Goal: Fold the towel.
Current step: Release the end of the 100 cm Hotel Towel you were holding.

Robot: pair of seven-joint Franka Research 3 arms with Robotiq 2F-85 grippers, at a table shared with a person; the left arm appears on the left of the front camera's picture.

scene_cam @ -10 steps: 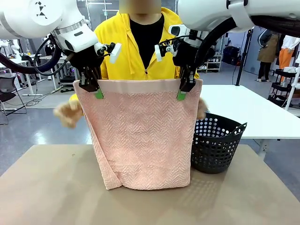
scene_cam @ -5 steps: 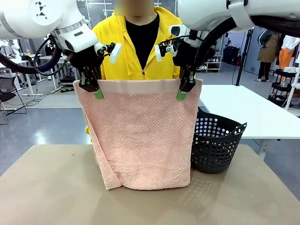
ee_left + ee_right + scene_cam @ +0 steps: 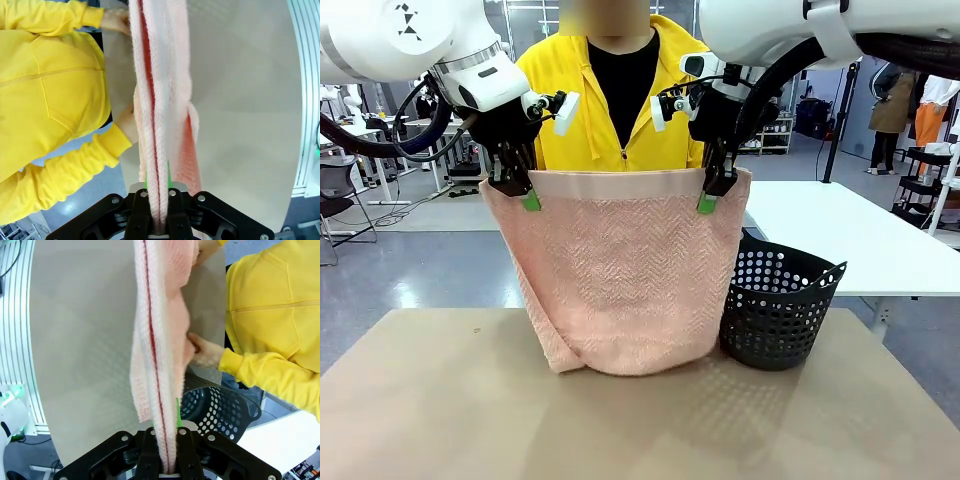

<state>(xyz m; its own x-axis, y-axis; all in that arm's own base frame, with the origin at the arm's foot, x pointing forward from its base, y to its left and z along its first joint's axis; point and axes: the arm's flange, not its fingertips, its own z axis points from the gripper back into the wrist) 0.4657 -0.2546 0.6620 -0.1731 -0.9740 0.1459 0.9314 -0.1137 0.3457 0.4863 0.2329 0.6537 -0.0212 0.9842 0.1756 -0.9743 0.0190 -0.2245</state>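
a: where is the towel (image 3: 625, 280) at this moment?

b: it hangs like a curtain between the two arms, in front of the person (image 3: 620, 90) in the yellow hoodie. the left gripper (image 3: 527, 196) pinches the smooth top band at one upper corner and the right gripper (image 3: 708, 198) pinches it at the other. both claws are clamped tight on the cloth, with the green pads pressed against it.

a: does it hang free?

b: no. its bottom is clear of the table (image 3: 420, 400), but the person's hands draw it back and the lower edge curls under, most of all at the corner below the left arm.

a: what stands close by?

b: a black basket (image 3: 782, 312) with round holes stands on the table just beside the towel, under the right arm. the cloth hides part of the basket's wall on that side, and the two seem to touch there. farther back is a white table (image 3: 840, 235).

a: and what gets in the way?

b: the towel itself. from the front it screens the person's lower body and both hands. the left wrist camera looks down the doubled cloth and shows the near hand (image 3: 127, 125), in a yellow sleeve, touching the towel's far face low down. the right wrist camera shows the other hand (image 3: 202, 351) against the cloth just above the basket.
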